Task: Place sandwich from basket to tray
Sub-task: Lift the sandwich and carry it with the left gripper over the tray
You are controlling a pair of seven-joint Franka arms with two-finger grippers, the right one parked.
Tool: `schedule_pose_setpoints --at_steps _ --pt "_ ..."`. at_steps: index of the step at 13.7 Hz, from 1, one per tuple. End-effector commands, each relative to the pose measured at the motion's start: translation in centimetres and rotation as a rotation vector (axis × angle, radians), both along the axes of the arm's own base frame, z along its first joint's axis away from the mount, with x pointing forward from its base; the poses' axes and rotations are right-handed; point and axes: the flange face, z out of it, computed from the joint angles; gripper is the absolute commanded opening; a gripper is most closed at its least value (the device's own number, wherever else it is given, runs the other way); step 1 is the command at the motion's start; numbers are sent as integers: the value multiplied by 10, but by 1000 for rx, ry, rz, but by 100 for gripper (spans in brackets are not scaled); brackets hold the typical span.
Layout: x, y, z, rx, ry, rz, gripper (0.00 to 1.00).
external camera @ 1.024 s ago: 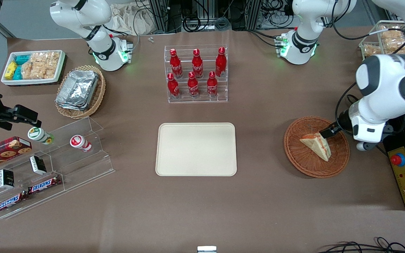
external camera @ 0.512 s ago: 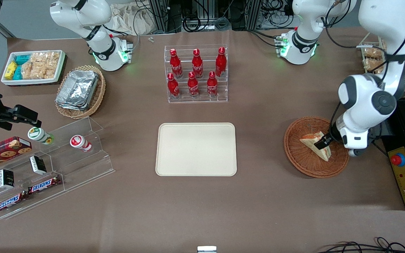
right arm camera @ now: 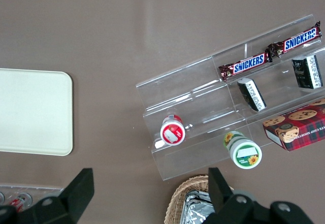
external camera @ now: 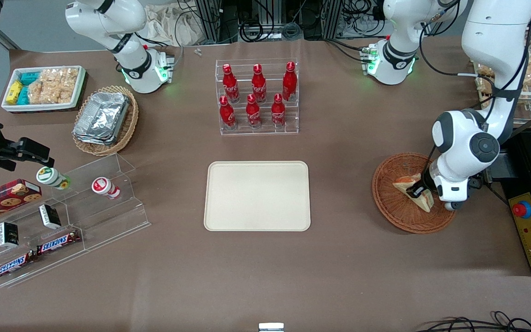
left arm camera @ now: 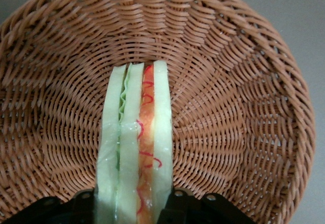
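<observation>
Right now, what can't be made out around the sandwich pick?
- Front view: the gripper sits over the sandwich in the basket; the arm's wrist hides the sandwich's end nearest it.
- Left wrist view: the frame edge cuts off the fingers flanking the sandwich, so contact is unclear.

Even, bright overhead light is falling across the brown bench point(external camera: 348, 258), casting only soft, short shadows beside the basket point(external camera: 387, 205) and the tray point(external camera: 256, 221). Foil trays point(external camera: 102, 117) are glinting at the upper left. Up close, the sandwich point(left arm camera: 134, 148) is showing sharp, while the tool point(left arm camera: 133, 210) is blurring darkly.
</observation>
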Motion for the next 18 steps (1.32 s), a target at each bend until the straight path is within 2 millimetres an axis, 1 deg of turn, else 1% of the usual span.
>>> schedule_pose_setpoints --at_steps 1,3,4,5,6,7,8,9,10,11,12,14,15,16,17,18 --pt "-8 -7 62 14 26 -19 0" --pt "-11 -34 129 9 49 -110 0" --pt "-10 -41 156 2 65 -171 0" --pt "-10 -59 173 -8 99 -258 0" --pt "-10 -83 190 -19 115 -377 0" --pt "-9 -103 204 -59 117 -483 0" --pt "-10 -121 209 -116 103 -565 0" --pt "-13 -147 208 -134 94 -649 0" --pt "-15 -178 205 -136 77 -712 0" --pt "-18 -213 197 -142 50 -760 0" --pt "-20 -238 191 -150 14 -765 0" --pt "-27 -290 178 -147 -40 -715 0" --pt "-24 -310 168 -140 -53 -698 0" --pt "-20 -330 151 -130 -42 -686 0" --pt "-21 -350 129 -91 -32 -714 0" --pt "-17 -365 110 -75 -47 -708 0"
